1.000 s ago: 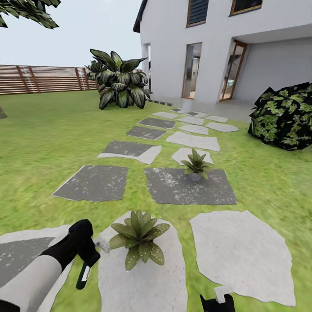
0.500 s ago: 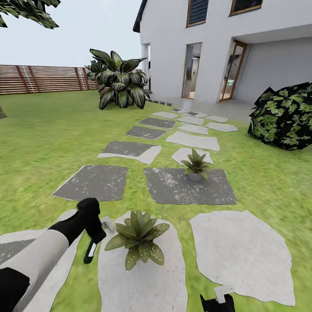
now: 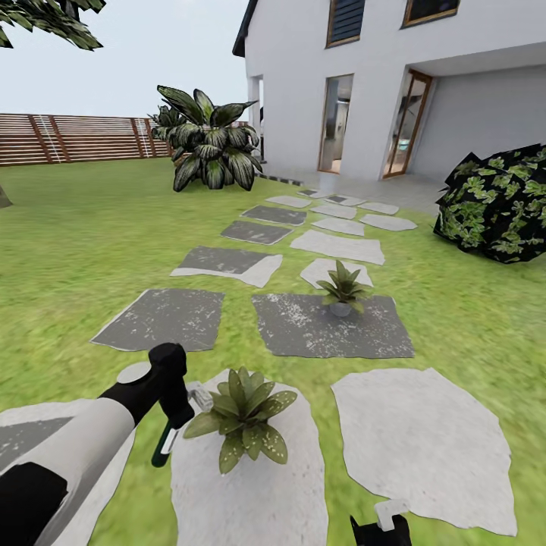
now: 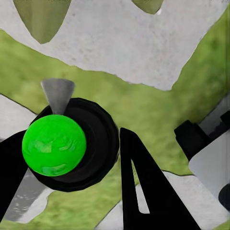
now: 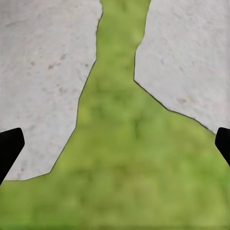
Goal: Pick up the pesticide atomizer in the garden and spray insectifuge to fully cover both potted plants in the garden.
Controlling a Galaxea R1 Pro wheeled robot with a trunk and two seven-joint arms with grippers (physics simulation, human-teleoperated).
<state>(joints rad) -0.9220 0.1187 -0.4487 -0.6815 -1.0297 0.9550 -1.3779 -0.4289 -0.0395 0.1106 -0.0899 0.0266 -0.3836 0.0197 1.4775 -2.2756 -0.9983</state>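
Observation:
My left gripper (image 3: 174, 406) is shut on the pesticide atomizer (image 3: 164, 449), whose dark green body hangs down over the grass. Its pale trigger head (image 3: 200, 396) points at the near potted plant (image 3: 241, 415) and almost touches the leaves. That plant stands on a pale stepping stone (image 3: 250, 493). The far potted plant (image 3: 342, 289) sits in a grey pot on a dark stone (image 3: 303, 330). In the left wrist view the atomizer (image 4: 72, 143) sits between black fingers (image 4: 143, 191), with a grey nozzle cone (image 4: 57, 93) aimed toward the leaf tips (image 4: 43, 17). My right gripper (image 3: 381, 525) is low and open over grass (image 5: 124, 158).
A big striped broad-leaved plant (image 3: 208, 140) stands far back by the house (image 3: 364, 68). A round dark bush (image 3: 497, 201) fills the right side. A brown slatted fence (image 3: 68, 138) bounds the lawn at left. Stepping stones (image 3: 337, 246) lead to the door.
My left arm has moved forward and to the right with the atomizer, bringing the trigger head from beside the pale stone up to the near plant's leaves. The right gripper has stayed put.

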